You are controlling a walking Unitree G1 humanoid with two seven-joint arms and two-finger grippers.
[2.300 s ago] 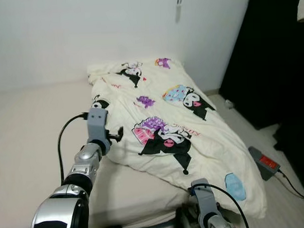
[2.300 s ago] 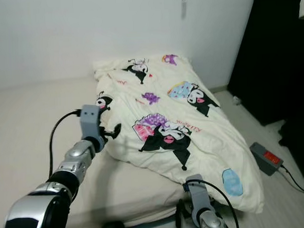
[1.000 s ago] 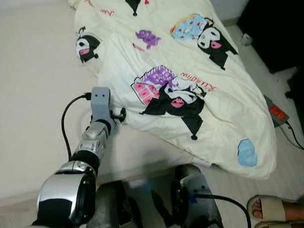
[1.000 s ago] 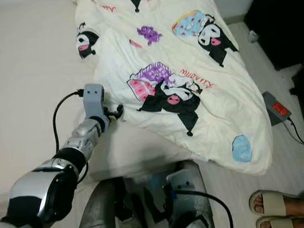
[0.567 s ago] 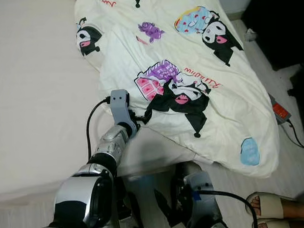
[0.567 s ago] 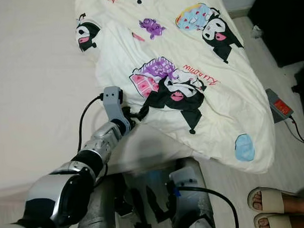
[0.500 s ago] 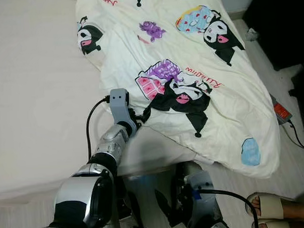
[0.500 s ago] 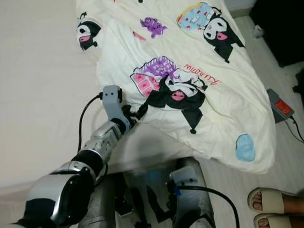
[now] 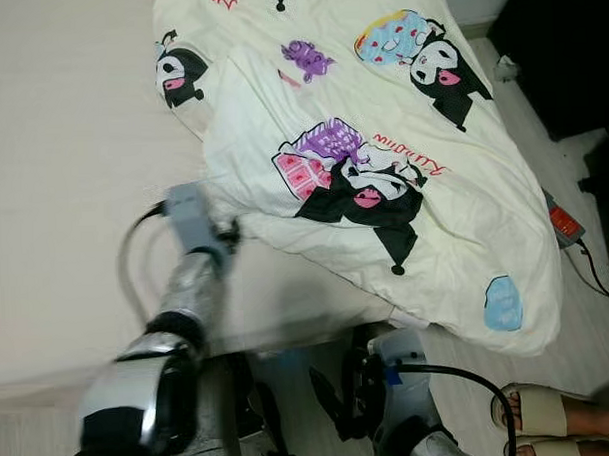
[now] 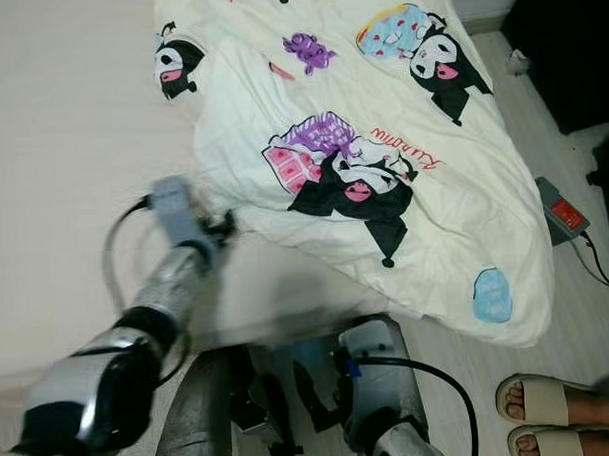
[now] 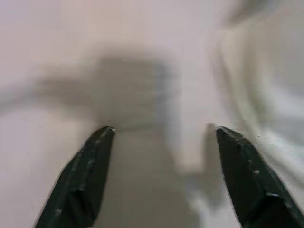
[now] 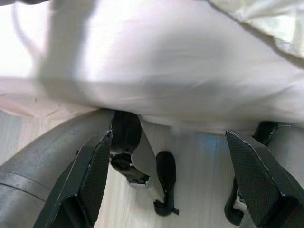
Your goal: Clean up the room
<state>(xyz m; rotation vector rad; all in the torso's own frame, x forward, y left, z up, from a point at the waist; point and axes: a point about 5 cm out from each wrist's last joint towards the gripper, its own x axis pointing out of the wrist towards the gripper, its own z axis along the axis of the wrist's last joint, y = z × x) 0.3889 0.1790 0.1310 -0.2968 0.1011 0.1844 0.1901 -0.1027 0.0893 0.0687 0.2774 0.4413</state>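
Your landmark is the mattress (image 9: 73, 176), pale and bare over its left part. The blanket (image 9: 381, 135) lies crumpled across the mattress's right half, its lower right corner spilling over the edge towards the floor. It is cream, printed with black-and-white cartoon figures with pink faces, a purple and pink checked patch, a light blue patch with red dots, and a small blue shape near the hanging corner. Red script beside the central figure reads "Kuromi".

Your left gripper (image 9: 228, 234), blurred in the eye views, is over the mattress just beside the blanket's near left edge; the left wrist view shows its fingers (image 11: 88, 171) spread apart with nothing between them, bare sheet beyond.

Your right gripper (image 12: 166, 180) hangs below the mattress's front edge, fingers wide apart and empty.

On the floor to the right of the mattress lies a grey box (image 9: 561, 222) with a red label, and a sandalled foot (image 9: 546, 415) stands near it.
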